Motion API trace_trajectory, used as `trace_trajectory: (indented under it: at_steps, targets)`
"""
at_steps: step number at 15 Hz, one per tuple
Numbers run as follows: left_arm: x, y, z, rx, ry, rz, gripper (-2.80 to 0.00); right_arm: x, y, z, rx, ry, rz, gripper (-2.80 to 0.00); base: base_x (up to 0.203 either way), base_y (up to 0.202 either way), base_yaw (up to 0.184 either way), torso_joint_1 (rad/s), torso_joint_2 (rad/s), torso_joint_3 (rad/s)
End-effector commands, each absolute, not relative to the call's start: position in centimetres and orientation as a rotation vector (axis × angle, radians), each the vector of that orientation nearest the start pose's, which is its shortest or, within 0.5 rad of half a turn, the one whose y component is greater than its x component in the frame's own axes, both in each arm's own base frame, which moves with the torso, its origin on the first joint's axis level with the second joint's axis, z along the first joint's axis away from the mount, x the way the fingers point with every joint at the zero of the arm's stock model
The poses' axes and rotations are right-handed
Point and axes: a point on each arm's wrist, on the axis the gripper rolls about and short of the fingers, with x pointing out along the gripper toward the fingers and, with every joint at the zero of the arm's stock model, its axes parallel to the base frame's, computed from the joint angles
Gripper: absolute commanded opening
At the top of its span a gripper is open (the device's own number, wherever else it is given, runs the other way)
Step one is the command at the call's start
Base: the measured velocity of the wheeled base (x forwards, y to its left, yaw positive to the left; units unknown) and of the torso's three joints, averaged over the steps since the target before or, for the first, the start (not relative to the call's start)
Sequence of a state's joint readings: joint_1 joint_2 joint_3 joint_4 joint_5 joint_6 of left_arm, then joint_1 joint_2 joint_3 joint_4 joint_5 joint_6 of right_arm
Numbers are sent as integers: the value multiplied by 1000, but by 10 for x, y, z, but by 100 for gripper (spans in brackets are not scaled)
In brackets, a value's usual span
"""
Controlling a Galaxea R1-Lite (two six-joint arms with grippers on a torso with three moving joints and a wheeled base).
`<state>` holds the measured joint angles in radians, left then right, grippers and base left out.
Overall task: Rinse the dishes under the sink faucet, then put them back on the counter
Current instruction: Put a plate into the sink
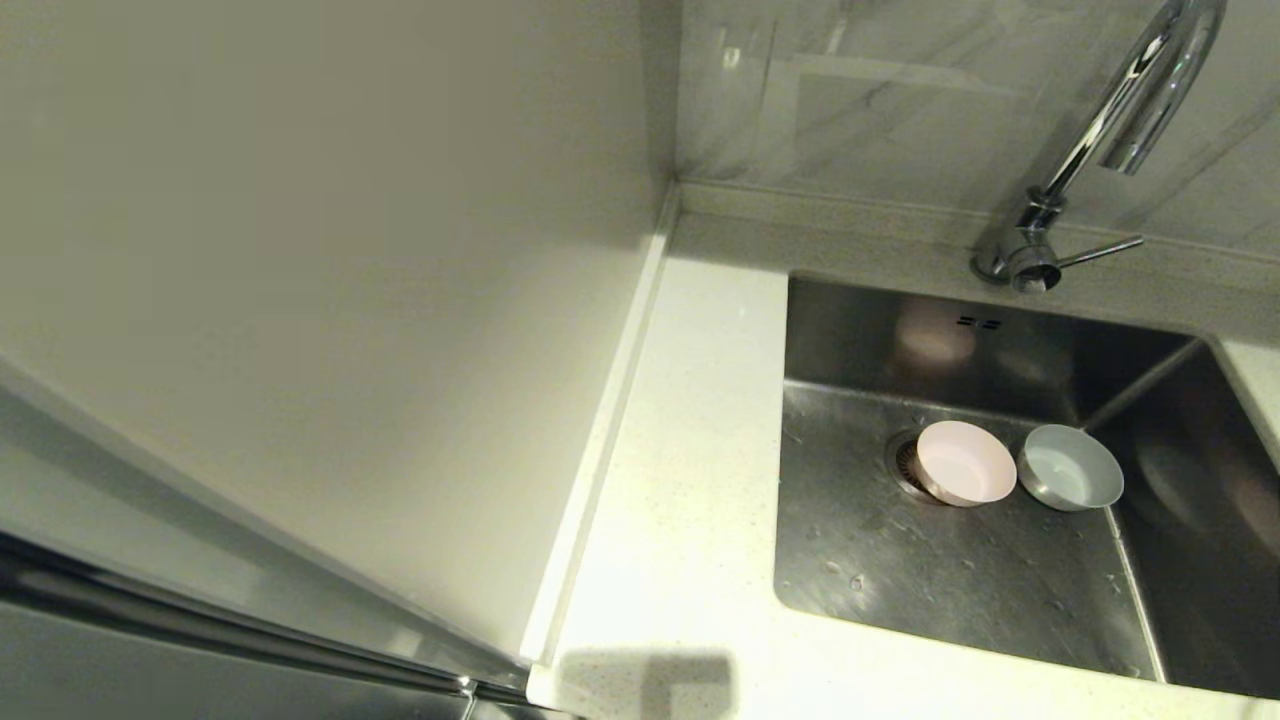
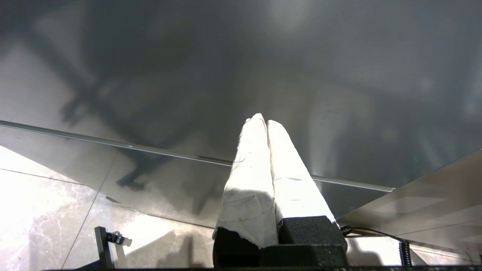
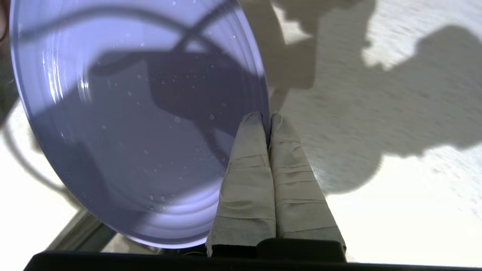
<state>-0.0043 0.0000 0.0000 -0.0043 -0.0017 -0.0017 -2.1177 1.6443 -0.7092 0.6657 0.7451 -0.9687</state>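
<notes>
Over counter [image 3: 395,195], right hand [image 3: 269,114] pinching, seemingly, plate [image 3: 124,124] rim.

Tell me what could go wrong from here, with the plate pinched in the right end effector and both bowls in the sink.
1. The right end effector pinches only the thin rim of the lilac plate, which carries water drops; it could slip or swing over the counter.
2. The pink bowl sits partly over the drain strainer, so rinse water may drain slowly.
3. The pink bowl and the blue-grey bowl lie very close together, so gripping one may nudge the other.
</notes>
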Motion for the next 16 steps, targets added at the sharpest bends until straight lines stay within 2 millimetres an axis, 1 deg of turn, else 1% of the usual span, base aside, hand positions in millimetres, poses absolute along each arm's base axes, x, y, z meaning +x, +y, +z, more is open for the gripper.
trace_trajectory:
  at_steps: [1,5,8,11,16]
  targets:
    - [-23,0,75,-2,-2,-5,-280,-67,-163,117,737,640,-691,-280,0,0,0,0,0,0]
    - [-23,0,75,-2,-2,-5,-280,-43,-163,128,639,650,-594,-280,0,0,0,0,0,0]
    - [-23,0,75,-2,-2,-6,-280,-24,-163,134,612,645,-516,-280,0,0,0,0,0,0]
    - [-23,0,75,-2,-2,-5,-280,0,-166,140,650,652,-438,-280,0,0,0,0,0,0]
    - [-23,0,75,-2,-2,-6,-280,44,-175,161,724,651,-348,-280,0,0,0,0,0,0]
